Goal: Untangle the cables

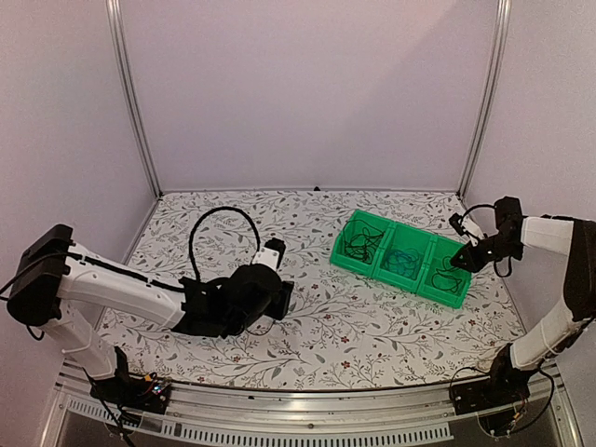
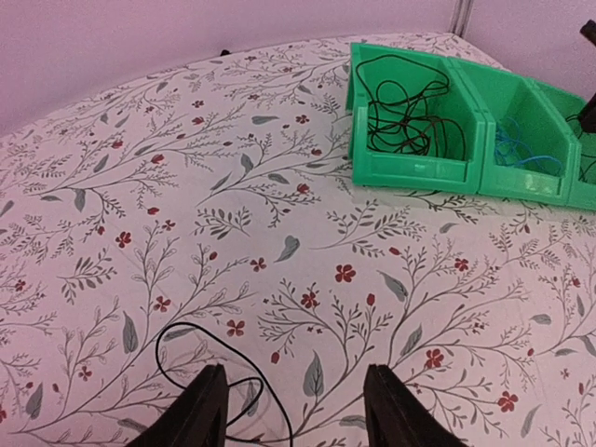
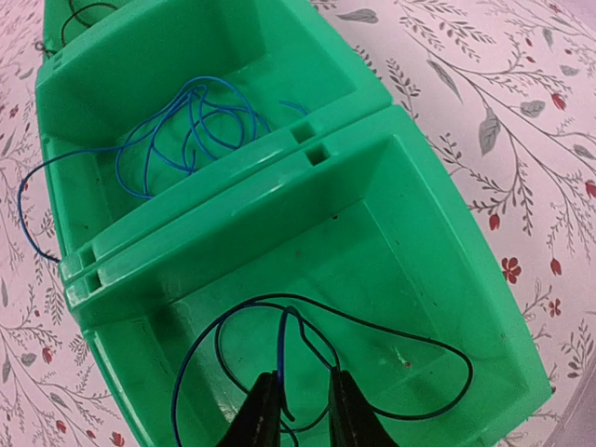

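A green bin (image 1: pixel 346 253) with three compartments stands on the flowered cloth at the right. Its left compartment holds a tangle of thin black cables (image 2: pixel 405 116), its middle one blue cables (image 3: pixel 186 130). My right gripper (image 3: pixel 303 410) hangs inside the right compartment, its jaws narrowly apart, with strands of a looped dark cable (image 3: pixel 364 322) running between the fingers. In the top view the right gripper (image 1: pixel 463 259) is over that compartment. My left gripper (image 2: pixel 296 410) is open low over the cloth, left of the bin (image 2: pixel 414 172). A thin black cable loop (image 2: pixel 166 328) lies by its left finger.
The bin's divider wall (image 3: pixel 233 182) separates the middle and right compartments. A blue strand hangs over the middle compartment's outer wall (image 3: pixel 23 214). A thick black hose (image 1: pixel 209 219) arches over the left arm. Metal frame posts (image 1: pixel 130 93) stand at the back corners.
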`<action>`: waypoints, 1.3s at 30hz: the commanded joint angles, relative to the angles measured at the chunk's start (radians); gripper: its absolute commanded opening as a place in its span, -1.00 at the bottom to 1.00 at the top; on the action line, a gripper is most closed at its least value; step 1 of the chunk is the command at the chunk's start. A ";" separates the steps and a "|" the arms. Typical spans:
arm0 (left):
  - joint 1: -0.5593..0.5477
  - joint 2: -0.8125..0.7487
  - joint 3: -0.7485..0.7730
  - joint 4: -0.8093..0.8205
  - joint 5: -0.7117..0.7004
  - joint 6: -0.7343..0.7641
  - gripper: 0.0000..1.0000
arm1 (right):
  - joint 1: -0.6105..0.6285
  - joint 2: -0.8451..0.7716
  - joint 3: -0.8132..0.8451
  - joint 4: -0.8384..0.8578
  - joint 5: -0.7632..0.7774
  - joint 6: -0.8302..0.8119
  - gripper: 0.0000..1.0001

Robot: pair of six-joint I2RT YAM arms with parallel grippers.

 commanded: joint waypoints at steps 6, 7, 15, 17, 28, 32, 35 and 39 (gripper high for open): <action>0.099 -0.177 -0.048 -0.200 0.059 -0.152 0.05 | 0.017 -0.192 0.091 -0.179 0.109 -0.048 -0.15; 0.107 -0.182 -0.055 -0.204 0.070 -0.158 0.06 | 0.017 -0.204 0.103 -0.191 0.107 -0.050 -0.12; 0.130 -0.158 -0.049 -0.211 0.117 -0.162 0.05 | 0.026 -0.134 0.105 -0.174 0.160 -0.051 -0.04; 0.130 -0.150 -0.040 -0.215 0.124 -0.162 0.06 | 0.026 -0.123 0.121 -0.189 0.104 -0.038 -0.04; 0.215 -0.136 -0.059 -0.255 0.229 -0.233 -0.03 | 0.144 -0.283 0.089 -0.049 -0.289 0.088 -0.07; 0.247 -0.120 -0.077 -0.231 0.264 -0.202 0.00 | 0.261 -0.278 0.025 0.041 -0.297 0.141 -0.09; 0.274 -0.093 -0.081 -0.202 0.301 -0.172 0.01 | 0.340 -0.255 0.015 0.048 -0.262 0.149 -0.10; 0.299 -0.028 -0.061 -0.150 0.335 -0.131 0.00 | 0.385 -0.250 -0.009 0.050 -0.263 0.144 -0.11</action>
